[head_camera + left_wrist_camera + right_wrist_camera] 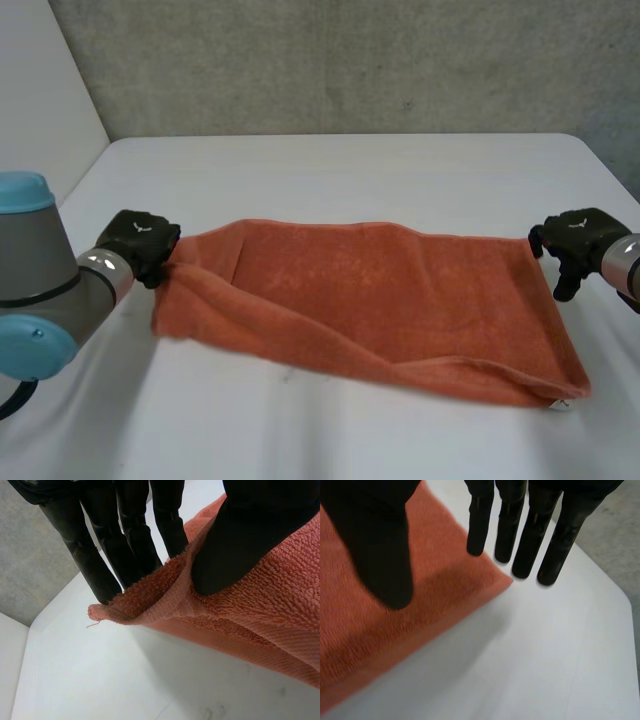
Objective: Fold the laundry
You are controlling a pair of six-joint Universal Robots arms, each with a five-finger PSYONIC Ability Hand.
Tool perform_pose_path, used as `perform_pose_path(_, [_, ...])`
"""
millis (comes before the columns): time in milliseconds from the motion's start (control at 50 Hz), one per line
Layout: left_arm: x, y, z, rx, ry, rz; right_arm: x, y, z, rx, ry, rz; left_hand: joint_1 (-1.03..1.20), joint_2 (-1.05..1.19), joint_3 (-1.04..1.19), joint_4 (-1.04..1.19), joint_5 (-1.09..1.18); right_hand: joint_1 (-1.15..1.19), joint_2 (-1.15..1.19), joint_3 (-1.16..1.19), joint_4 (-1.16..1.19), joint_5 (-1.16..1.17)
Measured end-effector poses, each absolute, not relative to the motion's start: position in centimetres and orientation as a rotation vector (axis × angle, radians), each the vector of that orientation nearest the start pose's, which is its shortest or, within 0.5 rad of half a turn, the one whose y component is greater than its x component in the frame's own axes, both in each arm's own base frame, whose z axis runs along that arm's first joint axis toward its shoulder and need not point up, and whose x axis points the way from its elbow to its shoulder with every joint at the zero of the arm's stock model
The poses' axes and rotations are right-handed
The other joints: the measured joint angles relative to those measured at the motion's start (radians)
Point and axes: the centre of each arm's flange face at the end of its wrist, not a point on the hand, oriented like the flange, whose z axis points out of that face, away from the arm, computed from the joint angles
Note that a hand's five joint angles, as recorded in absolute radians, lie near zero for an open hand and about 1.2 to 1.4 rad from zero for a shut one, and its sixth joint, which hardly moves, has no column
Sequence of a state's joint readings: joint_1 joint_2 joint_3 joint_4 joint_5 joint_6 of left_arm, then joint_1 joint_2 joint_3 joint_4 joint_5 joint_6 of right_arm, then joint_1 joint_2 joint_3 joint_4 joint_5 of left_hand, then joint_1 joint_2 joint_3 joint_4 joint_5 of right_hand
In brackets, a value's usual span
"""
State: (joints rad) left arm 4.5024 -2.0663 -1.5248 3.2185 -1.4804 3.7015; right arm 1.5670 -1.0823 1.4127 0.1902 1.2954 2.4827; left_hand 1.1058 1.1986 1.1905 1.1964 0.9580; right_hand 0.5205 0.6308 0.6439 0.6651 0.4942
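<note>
Towel (370, 300), orange and folded over, lies across the middle of the white worktop (350, 165). I see the left hand (140, 245) at its left end, thumb (235, 545) on top and fingers (130, 540) behind the raised edge, pinching the cloth. The right hand (575, 240) sits at the far right corner, fingers (532, 535) straight, holding nothing. A grey wall (350, 60) stands behind.

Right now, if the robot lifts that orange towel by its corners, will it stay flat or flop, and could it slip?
Probably floppy: the orange towel curls and wrinkles where the left robot hand pinches its corner. It is likely light for its size, since it looks like thin terry folded double. Slipping seems unlikely, because the looped pile looks grippy under the thumb.
</note>
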Motion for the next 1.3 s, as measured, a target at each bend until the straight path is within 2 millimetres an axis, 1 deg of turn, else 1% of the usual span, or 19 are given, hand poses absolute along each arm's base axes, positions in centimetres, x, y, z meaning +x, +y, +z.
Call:
perform_pose_path(80, [-21.4, -31.8, 16.3, 1.005, 2.290, -1.694, 15.5, -33.6, 20.3, -0.996, 2.535, -1.684, 0.000, 0.000, 0.000, 0.000, 0.000, -0.120, -0.176, -0.195, -0.218, -0.220])
perform_pose_path(220, [-21.2, -30.6, 16.8, 1.007, 2.299, -1.694, 15.6, -30.5, 22.4, -0.946, 2.514, -1.644, 0.000, 0.000, 0.000, 0.000, 0.000, -0.120, -0.176, -0.196, -0.227, -0.230])
perform_pose_path(240, [-21.1, -30.2, 16.8, 1.011, 2.305, -1.690, 15.7, -29.1, 22.7, -0.942, 2.516, -1.588, 0.000, 0.000, 0.000, 0.000, 0.000, -0.120, -0.176, -0.196, -0.227, -0.230])
perform_pose_path(300, [-21.0, -29.4, 16.7, 1.018, 2.317, -1.678, 16.0, -26.4, 22.7, -0.938, 2.519, -1.456, 0.000, 0.000, 0.000, 0.000, 0.000, -0.120, -0.176, -0.203, -0.234, -0.239])
perform_pose_path(340, [-20.9, -29.2, 16.7, 1.019, 2.318, -1.677, 16.0, -25.9, 22.6, -0.938, 2.520, -1.433, 0.000, 0.000, 0.000, 0.000, 0.000, -0.120, -0.176, -0.203, -0.236, -0.240])
perform_pose_path(360, [-20.9, -28.9, 16.6, 1.023, 2.326, -1.668, 16.1, -24.7, 22.2, -0.935, 2.520, -1.365, 0.000, 0.000, 0.000, 0.000, 0.000, -0.120, -0.176, -0.203, -0.236, -0.240])
perform_pose_path(420, [-20.7, -28.5, 16.4, 1.026, 2.336, -1.656, 16.2, -22.8, 21.3, -0.930, 2.520, -1.275, 0.000, 0.000, 0.000, 0.000, 0.000, -0.120, -0.176, -0.203, -0.236, -0.240])
perform_pose_path(560, [-20.5, -28.1, 16.0, 1.025, 2.349, -1.636, 16.3, -21.2, 19.8, -0.926, 2.527, -1.224, 0.000, 0.000, 0.000, 0.000, 0.000, -0.120, -0.176, -0.203, -0.236, -0.240])
perform_pose_path(740, [-20.3, -28.2, 16.1, 1.015, 2.349, -1.634, 15.8, -21.3, 18.4, -0.932, 2.550, -1.267, 0.000, 0.000, 0.000, 0.000, 0.000, -0.110, -0.166, -0.189, -0.204, -0.204])
perform_pose_path(820, [-20.2, -28.3, 16.2, 1.009, 2.349, -1.634, 15.2, -21.7, 17.9, -0.972, 2.575, -1.288, 0.000, 0.000, 0.000, 0.000, 0.000, -0.005, -0.030, -0.044, -0.066, -0.087])
perform_pose_path(860, [-20.1, -28.3, 16.2, 1.005, 2.350, -1.632, 14.9, -21.8, 17.7, -1.006, 2.593, -1.288, 0.000, 0.000, 0.000, 0.000, 0.000, 0.148, 0.156, 0.140, 0.118, 0.092])
perform_pose_path(880, [-20.0, -28.3, 16.2, 1.004, 2.350, -1.631, 14.9, -21.8, 17.6, -1.017, 2.599, -1.287, 0.000, 0.000, 0.000, 0.000, 0.000, 0.148, 0.156, 0.140, 0.118, 0.092])
perform_pose_path(900, [-20.0, -28.3, 16.2, 1.002, 2.351, -1.629, 14.8, -21.9, 17.5, -1.030, 2.607, -1.285, 0.000, 0.000, 0.000, 0.000, 0.000, 0.285, 0.316, 0.300, 0.269, 0.243])
perform_pose_path(980, [-19.9, -28.3, 16.1, 1.000, 2.355, -1.623, 14.5, -22.1, 17.3, -1.073, 2.630, -1.284, 0.000, 0.000, 0.000, 0.000, 0.000, 0.364, 0.399, 0.385, 0.364, 0.338])
perform_pose_path(1000, [-19.9, -28.2, 16.0, 1.001, 2.357, -1.621, 14.4, -22.2, 17.2, -1.091, 2.637, -1.283, 0.000, 0.000, 0.000, 0.000, 0.000, 0.450, 0.537, 0.526, 0.508, 0.480])
perform_pose_path(1080, [-19.8, -28.2, 15.9, 1.004, 2.359, -1.616, 14.2, -22.9, 17.1, -1.152, 2.647, -1.273, 0.000, 0.000, 0.000, 0.000, 0.000, 0.450, 0.539, 0.535, 0.523, 0.486])
perform_pose_path(1140, [-19.9, -28.5, 15.8, 1.007, 2.349, -1.622, 14.1, -24.0, 17.1, -1.202, 2.650, -1.285, 0.000, 0.000, 0.000, 0.000, 0.000, 0.450, 0.539, 0.535, 0.523, 0.486])
perform_pose_path(1200, [-20.1, -29.4, 16.0, 1.010, 2.321, -1.645, 13.7, -26.1, 17.8, -1.242, 2.662, -1.352, 0.000, 0.000, 0.000, 0.000, 0.000, 0.450, 0.539, 0.535, 0.523, 0.486])
perform_pose_path(1300, [-20.9, -32.7, 17.7, 1.004, 2.204, -1.745, 13.9, -30.8, 20.8, -1.294, 2.652, -1.593, 0.000, 0.000, 0.000, 0.000, 0.000, 0.450, 0.539, 0.535, 0.523, 0.487])
